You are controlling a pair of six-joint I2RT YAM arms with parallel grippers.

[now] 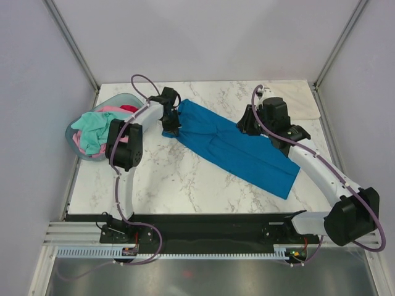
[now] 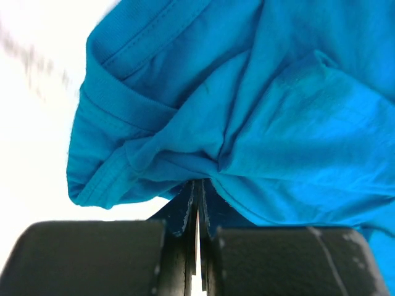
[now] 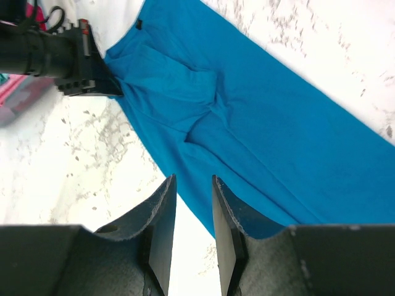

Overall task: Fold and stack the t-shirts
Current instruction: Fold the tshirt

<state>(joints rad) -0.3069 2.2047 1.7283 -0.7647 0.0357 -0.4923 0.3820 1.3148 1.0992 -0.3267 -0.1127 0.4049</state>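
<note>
Pinched in left gripper (image 2: 199, 192): bunched neck end of blue t-shirt (image 2: 259, 123), spread diagonally across table (image 1: 166, 182). Right gripper (image 3: 193, 188) parted, empty (over 1 long edge). Grip there, lift evenly, keep cloth taut.

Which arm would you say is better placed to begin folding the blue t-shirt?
Left, probably: the left hand is shut on a bunched edge of the blue t-shirt, ready to lift it over. The right hand hovers above the shirt, fingers apart, holding nothing.
</note>
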